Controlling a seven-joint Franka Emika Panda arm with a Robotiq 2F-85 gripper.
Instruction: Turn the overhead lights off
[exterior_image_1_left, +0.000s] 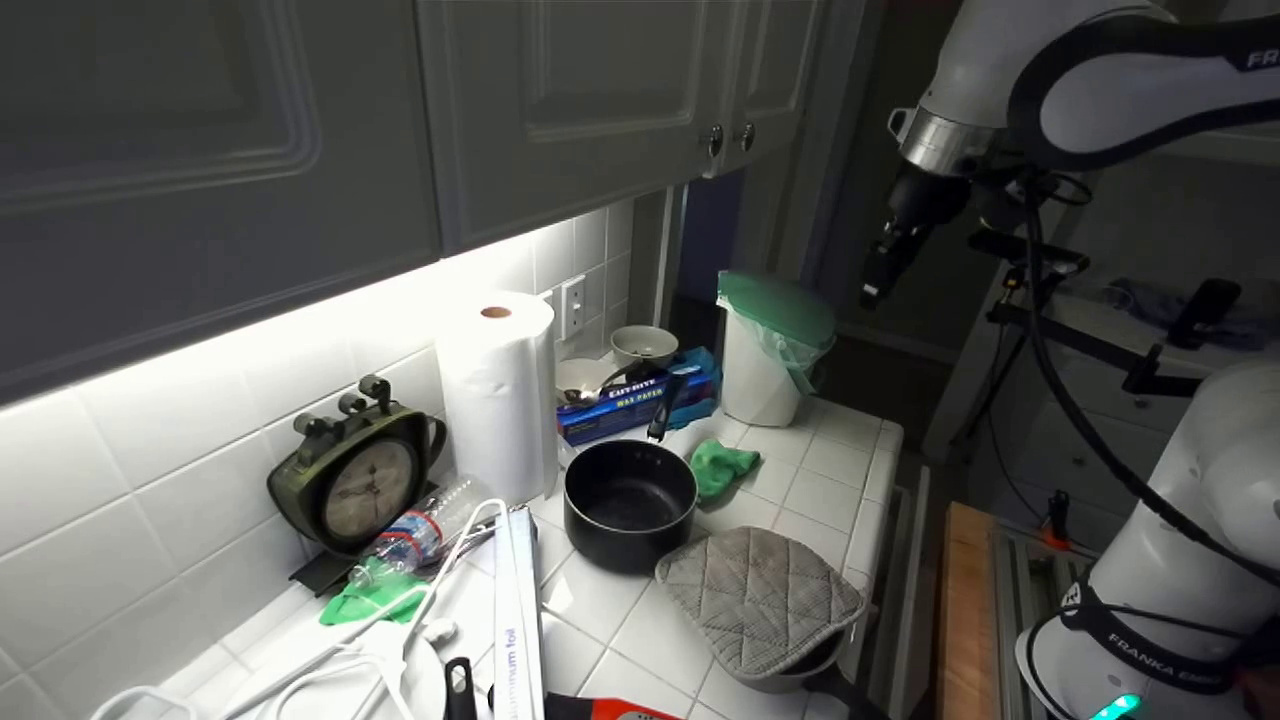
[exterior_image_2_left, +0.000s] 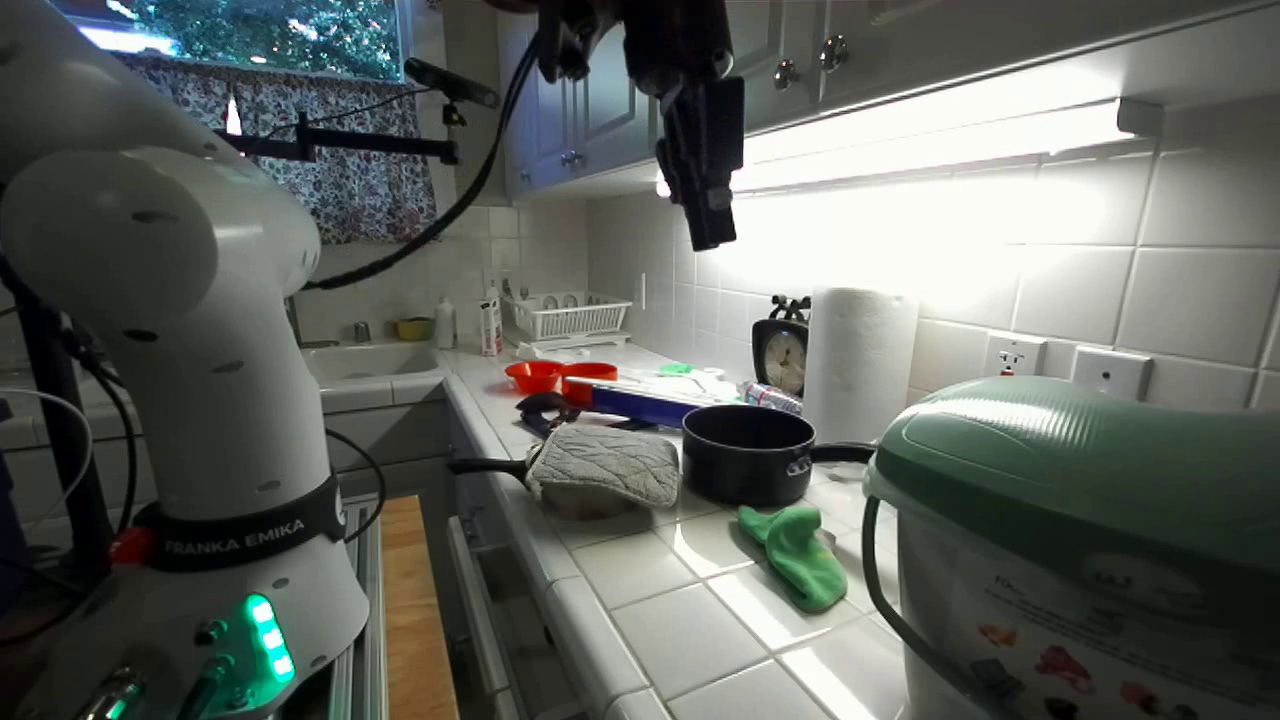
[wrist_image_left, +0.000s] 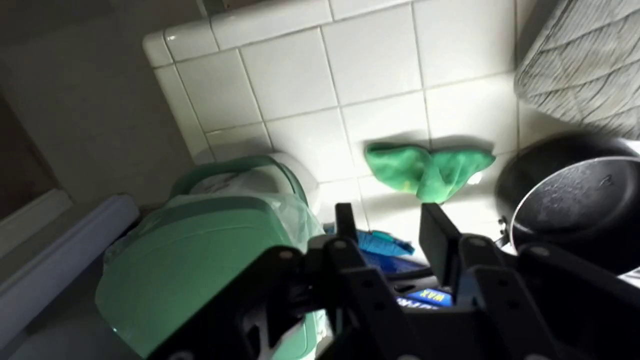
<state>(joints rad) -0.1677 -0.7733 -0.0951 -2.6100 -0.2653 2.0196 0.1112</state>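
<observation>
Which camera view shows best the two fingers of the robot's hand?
The wrist view: it has the hand close up, its two fingers standing clearly apart. In both exterior views the fingers are smaller, and the gap between them is hard to make out.

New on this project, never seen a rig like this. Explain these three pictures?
The white machine is a robot arm ending in a black gripper. Both exterior views are shot from outside it; the wrist view comes from beside the gripper, looking down. On the tiled counter are a saucepan, a paper towel roll, a green cloth and a green-lidded bin, among other things. A lamp glows under the cabinets. The fingers are apart with nothing between them, so nothing is held.
</observation>
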